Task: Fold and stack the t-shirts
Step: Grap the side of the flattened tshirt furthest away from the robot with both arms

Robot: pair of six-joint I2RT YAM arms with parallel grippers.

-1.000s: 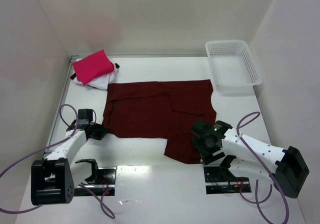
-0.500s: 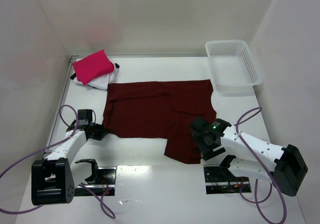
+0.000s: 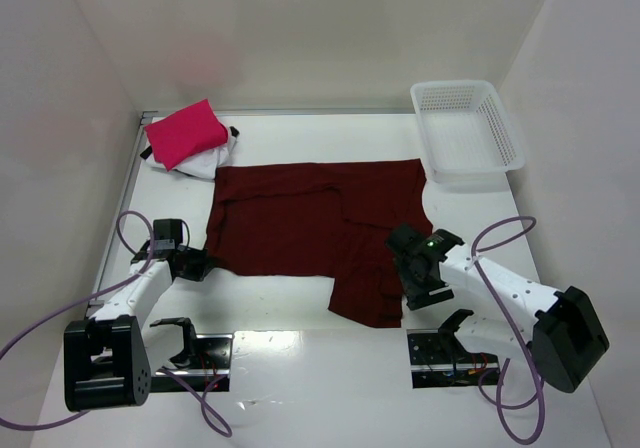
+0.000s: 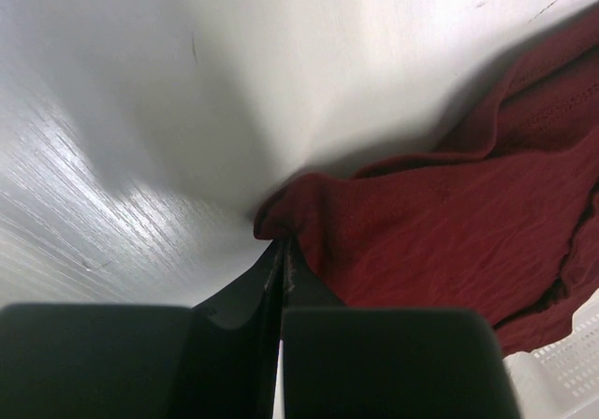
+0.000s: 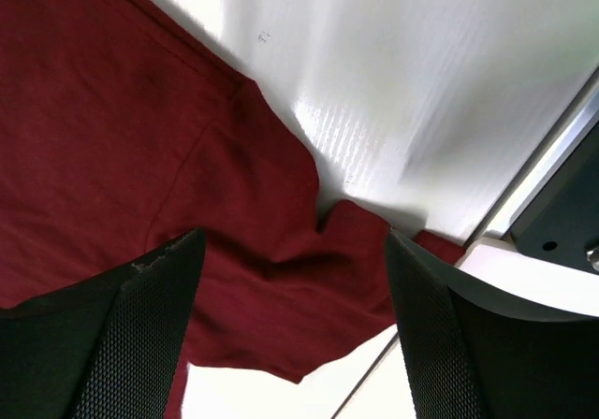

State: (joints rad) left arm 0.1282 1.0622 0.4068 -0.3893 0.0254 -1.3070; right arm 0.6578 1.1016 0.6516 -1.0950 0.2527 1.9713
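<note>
The maroon shirt [image 3: 310,218] lies spread mid-counter [image 3: 330,133], its near-left corner seemingly pinched in the tight-pressed left pincer [image 4: 283,249], while the right pincer [image 5: 292,251] hangs spread over the near-right hem, likely readying a fold toward the pink shirt [image 3: 185,133].

A white, glossy table [image 3: 300,378] fills the floor of the view; plain white panels close it in, a back wall [image 3: 320,38], a left wall [image 3: 60,118] and a right wall [image 3: 580,118]; a metal strip [image 3: 120,208] edges the left side; soft glare [image 3: 290,340] lies near the front; a white mesh basket [image 3: 465,175] sits far right.
</note>
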